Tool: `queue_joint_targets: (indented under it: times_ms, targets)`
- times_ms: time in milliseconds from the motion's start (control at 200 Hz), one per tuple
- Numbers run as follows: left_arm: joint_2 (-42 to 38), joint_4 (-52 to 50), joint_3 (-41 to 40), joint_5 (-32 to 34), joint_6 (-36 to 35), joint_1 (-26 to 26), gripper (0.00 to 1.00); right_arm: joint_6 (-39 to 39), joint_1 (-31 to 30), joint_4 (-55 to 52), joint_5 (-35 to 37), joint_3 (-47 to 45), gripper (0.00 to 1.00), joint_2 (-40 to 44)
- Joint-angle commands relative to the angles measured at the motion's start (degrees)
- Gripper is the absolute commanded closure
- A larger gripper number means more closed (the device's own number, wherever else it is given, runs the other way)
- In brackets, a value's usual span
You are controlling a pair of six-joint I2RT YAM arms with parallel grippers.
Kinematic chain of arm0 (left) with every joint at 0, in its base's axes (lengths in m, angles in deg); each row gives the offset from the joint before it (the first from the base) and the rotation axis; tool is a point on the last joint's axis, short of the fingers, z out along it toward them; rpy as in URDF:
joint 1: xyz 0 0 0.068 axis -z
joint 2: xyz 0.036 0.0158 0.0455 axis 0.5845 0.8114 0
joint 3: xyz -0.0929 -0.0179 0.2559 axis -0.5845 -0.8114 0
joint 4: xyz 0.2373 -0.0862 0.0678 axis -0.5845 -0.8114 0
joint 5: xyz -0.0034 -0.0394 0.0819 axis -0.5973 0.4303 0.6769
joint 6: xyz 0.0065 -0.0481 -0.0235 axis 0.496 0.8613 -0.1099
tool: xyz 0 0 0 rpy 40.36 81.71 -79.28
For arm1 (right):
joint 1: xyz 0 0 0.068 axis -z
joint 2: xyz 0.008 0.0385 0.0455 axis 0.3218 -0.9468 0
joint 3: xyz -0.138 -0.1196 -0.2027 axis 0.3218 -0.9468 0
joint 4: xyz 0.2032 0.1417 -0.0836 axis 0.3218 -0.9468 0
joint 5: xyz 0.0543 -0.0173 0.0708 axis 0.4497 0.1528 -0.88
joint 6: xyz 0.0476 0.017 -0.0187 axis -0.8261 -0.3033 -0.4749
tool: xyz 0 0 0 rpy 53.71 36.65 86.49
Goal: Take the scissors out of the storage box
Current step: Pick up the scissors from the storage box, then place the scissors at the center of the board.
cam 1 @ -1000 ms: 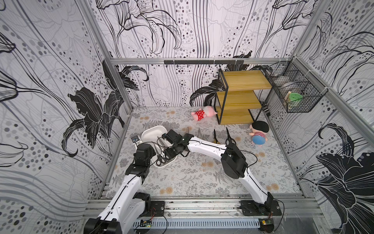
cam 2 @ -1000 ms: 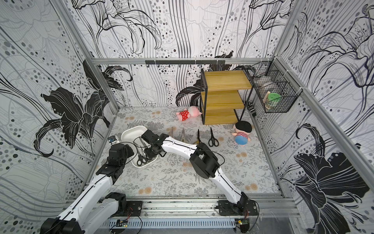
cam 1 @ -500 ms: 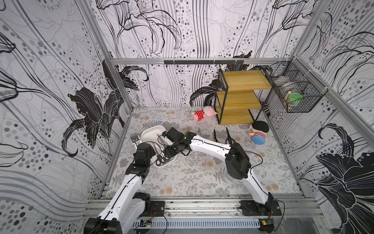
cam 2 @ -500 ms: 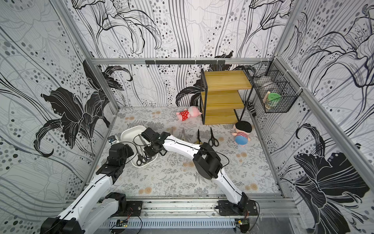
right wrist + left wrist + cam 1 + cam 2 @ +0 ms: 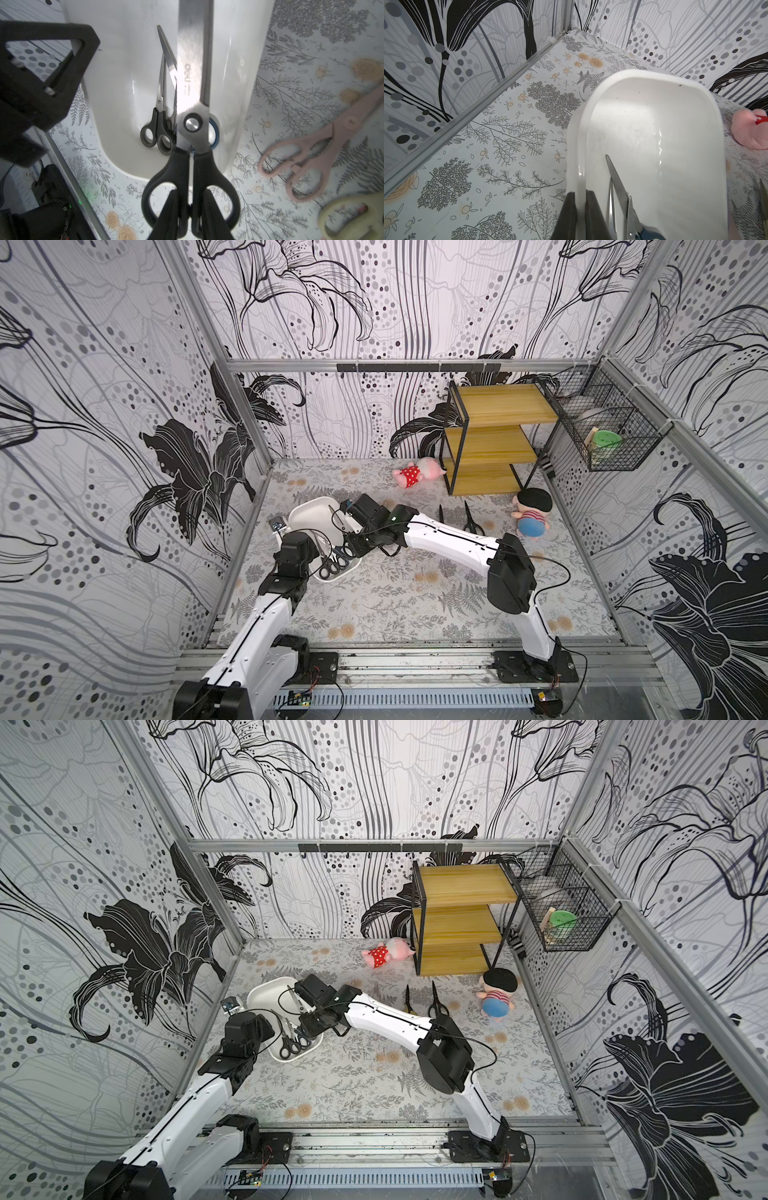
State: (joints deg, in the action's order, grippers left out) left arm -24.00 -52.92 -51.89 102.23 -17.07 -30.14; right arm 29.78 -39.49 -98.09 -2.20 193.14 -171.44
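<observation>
Large black-handled scissors (image 5: 193, 124): held by the right fingers (image 5: 170, 209), which are closed narrowly on the handle between the two loops. The blades are shut and point out over the storage box (image 5: 128, 62). The pair appears lifted clear of the box floor, though its blades are not yet past the rim.

Change over the last second: the right arm's elbow has drawn back, away from the box, and the wrist has shifted only slightly. Grip unchanged. Judgement: withdrawal of this pair is under way, not complete.

Left fingers (image 5: 568, 212): closed on the box's side wall, one inside and one outside, steadying it.

Remaining in the box: a small black-handled pair (image 5: 158, 124) and a blue-handled pair (image 5: 216, 133), lying together at the near end directly beneath the held pair.

Already on the counter (image 5: 395, 597): a pinkish pair (image 5: 324, 141) and a cream pair (image 5: 349, 209) just beside the box, and two more pairs (image 5: 471, 519) near the wooden shelf (image 5: 494, 443).

Obstruction: the pinkish and cream pairs lie close to the likely set-down path. Two plush dolls (image 5: 532, 514) lie well apart.
</observation>
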Motion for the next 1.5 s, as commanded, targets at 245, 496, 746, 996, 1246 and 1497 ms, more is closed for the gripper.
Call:
queue_joint_targets:
  times_ms: [245,496,746,996,1246,1497]
  targets:
    - [2.5,5.8,3.7,-2.1,-0.4,0.1,1.00,-5.2,4.3,-6.6,4.3,-23.6,1.00,18.4]
    - [3.7,7.0,4.2,-2.8,-1.0,0.2,1.00,-13.0,8.8,-9.1,3.7,-46.1,1.00,32.9]
    - [2.5,6.2,4.1,-1.7,-2.1,0.2,1.00,-19.2,17.7,-11.5,3.6,-59.9,1.00,41.1]
    - [2.8,6.2,4.1,-1.8,-2.3,0.1,1.00,-15.1,21.3,-14.0,4.8,-62.8,0.99,38.7]
    - [2.0,6.0,3.9,-1.5,-2.3,0.1,1.00,-8.3,25.5,-16.6,7.8,-61.6,0.97,35.9]
    - [1.7,6.1,3.8,-0.7,-2.5,0.2,1.00,-6.1,27.3,-16.7,8.0,-61.4,0.94,30.8]
